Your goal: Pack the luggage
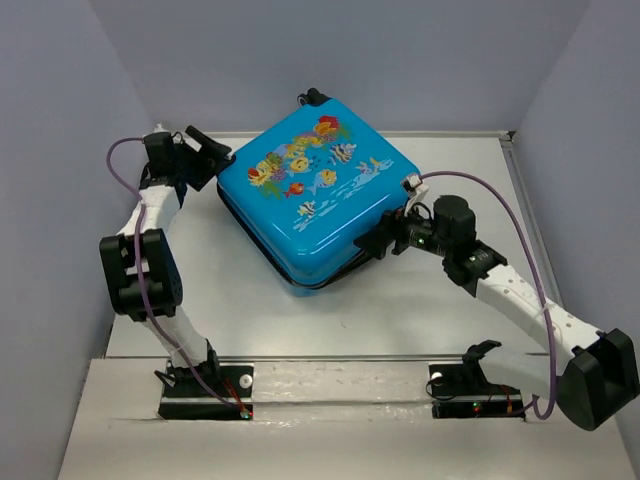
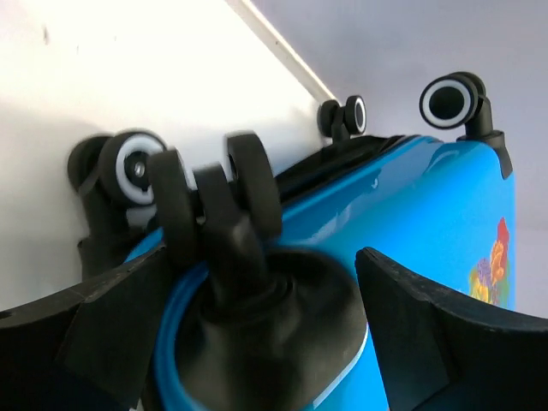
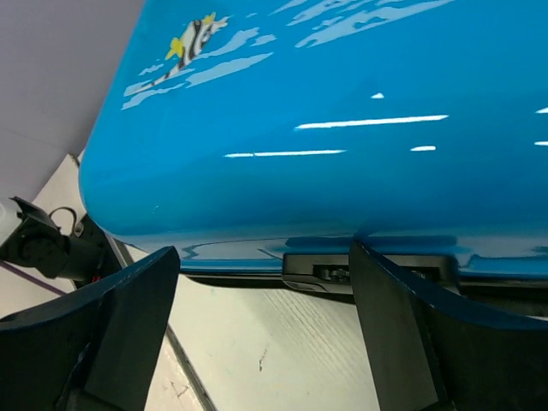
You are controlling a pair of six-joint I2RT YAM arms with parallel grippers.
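The luggage (image 1: 315, 200) lies flat on the table (image 1: 430, 310), lid down, stretched between my two arms. My left fingers (image 2: 411, 325) stand apart around a corner wheel (image 2: 214, 201). My right fingers (image 3: 402, 334) are also apart, with the black edge trim (image 3: 377, 267) just ahead.

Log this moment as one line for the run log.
luggage: lid down, on table | left gripper: open, straddling corner wheel | right gripper: open, at side seam, holding nothing
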